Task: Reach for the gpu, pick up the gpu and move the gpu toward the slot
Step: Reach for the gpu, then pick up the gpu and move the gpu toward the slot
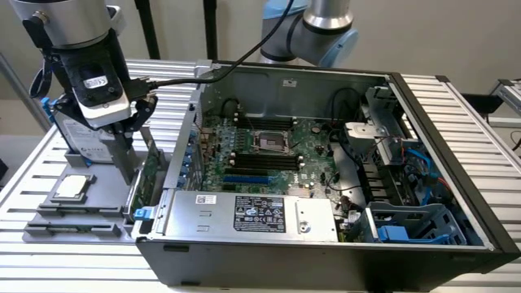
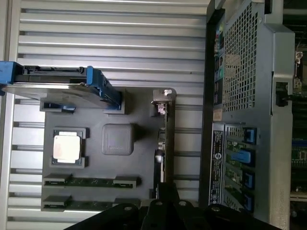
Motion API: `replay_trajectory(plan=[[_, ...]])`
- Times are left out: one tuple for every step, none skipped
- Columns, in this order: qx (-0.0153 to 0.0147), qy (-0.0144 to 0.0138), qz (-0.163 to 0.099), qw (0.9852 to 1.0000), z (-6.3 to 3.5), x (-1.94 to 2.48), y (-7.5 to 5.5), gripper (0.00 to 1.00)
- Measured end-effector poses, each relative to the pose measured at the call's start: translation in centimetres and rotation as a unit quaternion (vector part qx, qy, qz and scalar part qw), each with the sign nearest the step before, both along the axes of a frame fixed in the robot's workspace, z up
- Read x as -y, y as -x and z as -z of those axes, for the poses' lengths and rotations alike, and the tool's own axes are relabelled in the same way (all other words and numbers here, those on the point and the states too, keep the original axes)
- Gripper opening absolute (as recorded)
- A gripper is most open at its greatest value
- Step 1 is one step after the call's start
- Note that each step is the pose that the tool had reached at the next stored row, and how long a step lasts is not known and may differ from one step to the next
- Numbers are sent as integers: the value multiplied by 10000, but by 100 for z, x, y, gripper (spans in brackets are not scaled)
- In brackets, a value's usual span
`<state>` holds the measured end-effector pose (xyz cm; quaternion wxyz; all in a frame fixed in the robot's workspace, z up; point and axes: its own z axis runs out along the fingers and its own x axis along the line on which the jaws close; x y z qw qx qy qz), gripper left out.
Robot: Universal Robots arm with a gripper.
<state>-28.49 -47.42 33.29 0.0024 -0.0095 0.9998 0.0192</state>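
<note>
Standing edge-on, thin green gpu (image 1: pixel 148 175)

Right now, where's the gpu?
At the exterior view's left: the gpu stands on edge in the grey tray, between the case and the hard drive, gripper at it.

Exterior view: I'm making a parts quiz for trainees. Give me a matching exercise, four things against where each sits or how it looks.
1 gpu
2 hard drive
3 silver chip
4 motherboard

A lying flat in a recess of the grey tray
B inside the open case
C standing on edge beside the case
D fitted with blue rails

Pairs: 1-C, 2-D, 3-A, 4-B
</note>
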Motion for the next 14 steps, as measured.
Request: replay_trajectory(plan=[[-1,0,0,10000,-1,0,0,11],[0,0,0,10000,0,0,0,11],[-1,0,0,10000,-1,0,-1,11],[-1,0,0,10000,-1,0,-1,11],[-1,0,0,10000,-1,0,-1,11],[-1,0,0,10000,-1,0,-1,11],[-1,0,0,10000,-1,0,-1,11],[-1,1,0,10000,-1,0,-1,11],[-1,1,0,10000,-1,0,-1,11],[-1,0,0,10000,-1,0,-1,12],[-1,0,0,10000,-1,0,-1,12],[-1,0,0,10000,-1,0,-1,18],[0,0,0,10000,0,0,-1,18],[-1,0,0,10000,-1,0,0,24]])
